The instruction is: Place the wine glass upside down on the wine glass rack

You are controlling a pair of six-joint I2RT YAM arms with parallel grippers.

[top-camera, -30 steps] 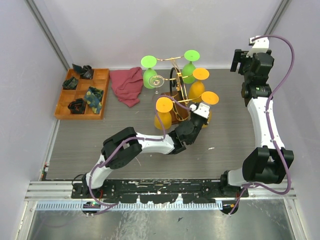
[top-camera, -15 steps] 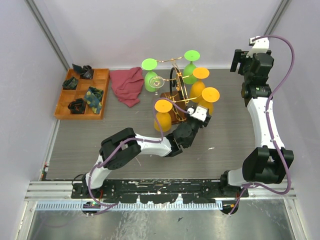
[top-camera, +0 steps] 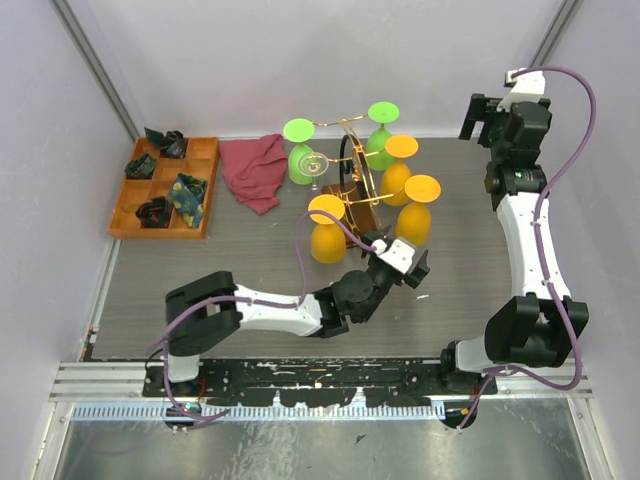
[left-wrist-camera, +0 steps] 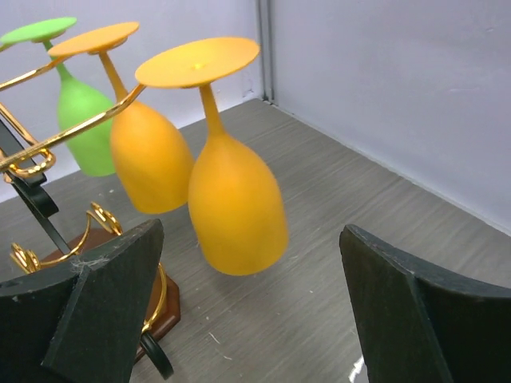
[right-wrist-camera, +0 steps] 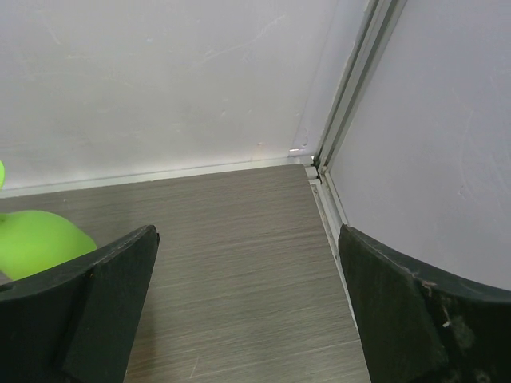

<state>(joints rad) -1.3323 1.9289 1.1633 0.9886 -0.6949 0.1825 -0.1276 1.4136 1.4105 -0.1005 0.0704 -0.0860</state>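
The left hand (top-camera: 403, 257) is standing spread wide, gripping nothing; just beyond it, not touching, the orange wine glass (left-wrist-camera: 235, 203) is hanging bowl-down by its foot from the wine glass rack (left-wrist-camera: 64, 132). It is appearing light, stiff, slick and breakable, best gripped gently round the bowl. Far off, the right hand (right-wrist-camera: 246, 271) is gaping empty.

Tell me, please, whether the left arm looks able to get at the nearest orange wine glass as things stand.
Probably yes: the left gripper is open and faces that orange wine glass, which hangs on the wine glass rack with nothing between them.
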